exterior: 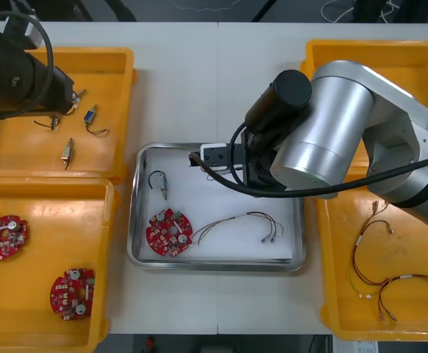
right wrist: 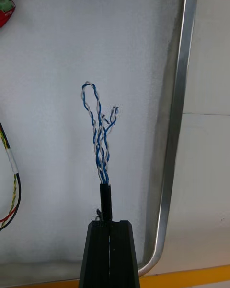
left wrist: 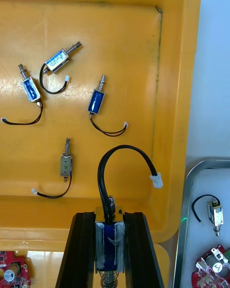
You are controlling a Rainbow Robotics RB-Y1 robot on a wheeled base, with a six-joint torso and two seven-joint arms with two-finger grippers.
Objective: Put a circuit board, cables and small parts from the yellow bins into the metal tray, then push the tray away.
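Jutting twisted cable [right wrist: 99, 134], along right gripper [right wrist: 110, 224]

Light table [exterior: 199, 81] bears yellow bins [exterior: 23, 158] flanking a metal tray [exterior: 132, 220].

Metal tray [exterior: 132, 220]: glossy polished metal rim; matt white inside.
Yellow bins [exterior: 23, 147]: smooth plastic, faint sheen.
Small metal parts [left wrist: 96, 101]: bright bare metal, some with blue wrapping; black-sheathed leads.
Twisted blue and white cable [right wrist: 98, 125]: smooth insulation, black sleeve at one end.
Left end effector [left wrist: 109, 218], right end effector [right wrist: 109, 225]: matt black fingers.
Counter [exterior: 199, 73]: light, smooth, matt.
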